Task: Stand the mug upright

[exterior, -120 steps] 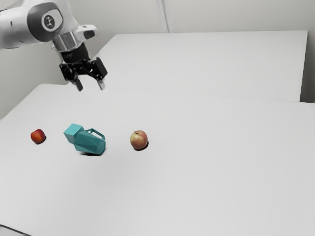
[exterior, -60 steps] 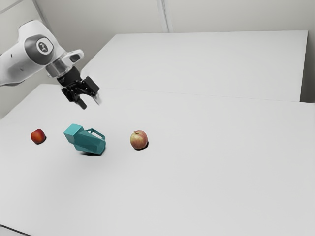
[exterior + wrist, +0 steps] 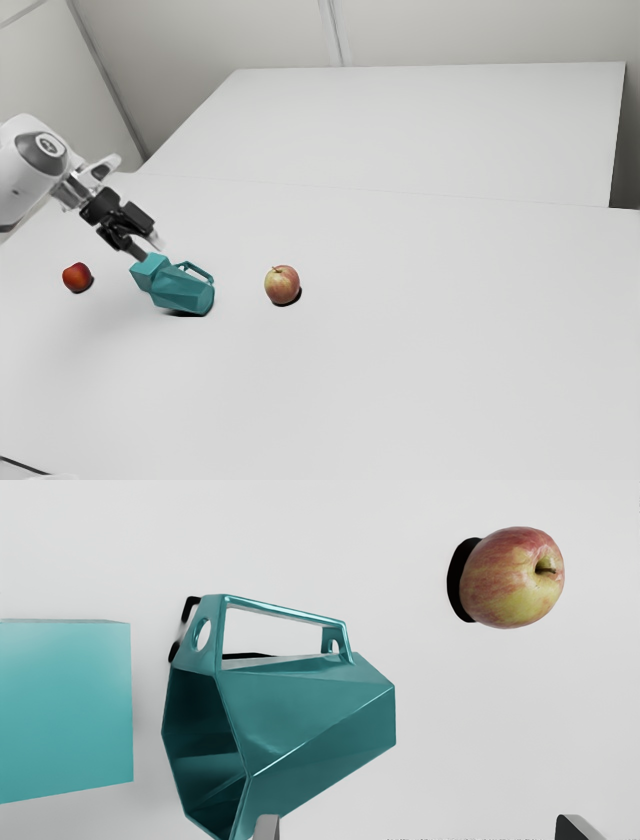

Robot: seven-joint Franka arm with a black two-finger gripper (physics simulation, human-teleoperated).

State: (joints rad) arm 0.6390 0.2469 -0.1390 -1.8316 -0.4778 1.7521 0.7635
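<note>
Hand (image 3: 149, 249) now lower, nr block (image 3: 65, 710) (facing mug (image 3: 310, 715) w/ handle).

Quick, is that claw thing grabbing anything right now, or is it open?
Gripper: open, its fingers wide apart, holding nothing; the mug lies on its side.

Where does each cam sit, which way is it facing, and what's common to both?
Exterior view: beside the arm, facing down across the table; the arm enters from the view's left, ending in the open gripper.
Wrist view: on the arm's hand, facing the table past the fingers, whose tips stand apart at the bottom edge; the tipped mug lies ahead of them.
Shared: mug, teal block, stemmed apple, table.
</note>
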